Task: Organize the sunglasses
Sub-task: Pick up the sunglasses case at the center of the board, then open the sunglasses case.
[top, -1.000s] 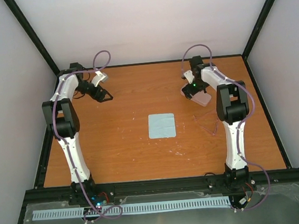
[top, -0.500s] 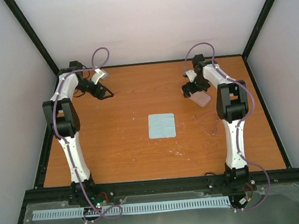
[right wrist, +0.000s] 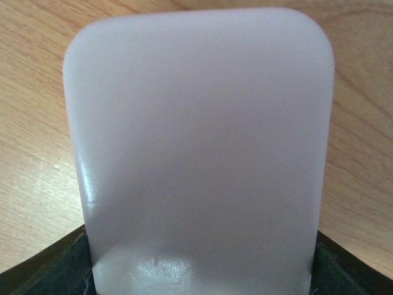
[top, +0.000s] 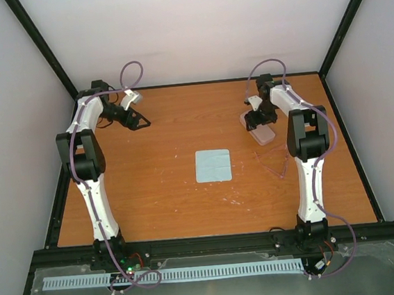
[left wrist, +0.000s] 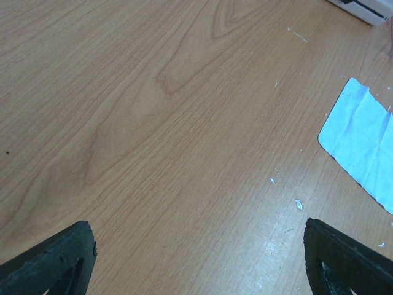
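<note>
The right gripper [top: 258, 119] pinches the pale pink oblong rounded case [right wrist: 196, 141] by its two sides, at the far right of the brown wooden table [top: 166, 192]. The left gripper [top: 139, 122] is spread wide above bare wood, holding nothing. The thin pinkish-red sunglasses [top: 274, 162] lie between the light blue square cloth [top: 213, 165] and the right arm. Pale walls surround the table.

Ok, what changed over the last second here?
The right gripper shifted slightly to the right over the pink case and closed in on its sides; the case seems to have turned a little. The left gripper stayed open over bare wood. The blue cloth and the sunglasses did not move.
</note>
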Robot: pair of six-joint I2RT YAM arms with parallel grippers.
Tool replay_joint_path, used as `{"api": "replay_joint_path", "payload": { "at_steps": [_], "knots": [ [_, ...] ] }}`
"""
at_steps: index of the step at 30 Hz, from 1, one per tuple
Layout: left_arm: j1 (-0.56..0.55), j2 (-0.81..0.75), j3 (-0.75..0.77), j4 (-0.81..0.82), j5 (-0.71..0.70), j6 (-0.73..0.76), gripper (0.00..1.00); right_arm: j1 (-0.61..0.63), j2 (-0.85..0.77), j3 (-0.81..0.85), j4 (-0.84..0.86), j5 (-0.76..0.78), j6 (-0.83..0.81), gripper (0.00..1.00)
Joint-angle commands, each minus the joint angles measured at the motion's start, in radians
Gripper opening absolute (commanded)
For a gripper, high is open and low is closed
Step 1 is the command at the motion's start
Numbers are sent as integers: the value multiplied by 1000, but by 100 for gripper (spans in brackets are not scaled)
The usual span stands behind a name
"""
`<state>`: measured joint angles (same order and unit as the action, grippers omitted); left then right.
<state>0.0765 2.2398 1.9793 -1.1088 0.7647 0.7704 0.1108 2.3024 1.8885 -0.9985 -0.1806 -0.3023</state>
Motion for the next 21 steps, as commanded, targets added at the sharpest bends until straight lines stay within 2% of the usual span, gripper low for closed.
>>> {"api": "replay_joint_path", "payload": {
  "at_steps": [1, 4, 8, 10, 18, 21],
  "knots": [
    [-2, 11, 32, 20, 55, -24, 91, -3, -54, 7, -45, -81, 20, 62],
    [-18, 11, 68, 9, 82, -27, 92, -3, -67, 42, -73, -183, 55, 59],
    [-61, 5, 113, 14, 141, -62, 96, 25, -75, 137, -134, -340, 103, 44],
    [-82, 0, 118, 39, 177, -97, 98, 68, -85, 171, -147, -396, 104, 41],
    [-139, -56, -10, 209, 241, -210, 99, 221, -39, 258, -145, -702, 139, 32],
    [-149, -84, -62, 235, 253, -214, 100, 264, -10, 289, -159, -752, 135, 31]
  ]
}}
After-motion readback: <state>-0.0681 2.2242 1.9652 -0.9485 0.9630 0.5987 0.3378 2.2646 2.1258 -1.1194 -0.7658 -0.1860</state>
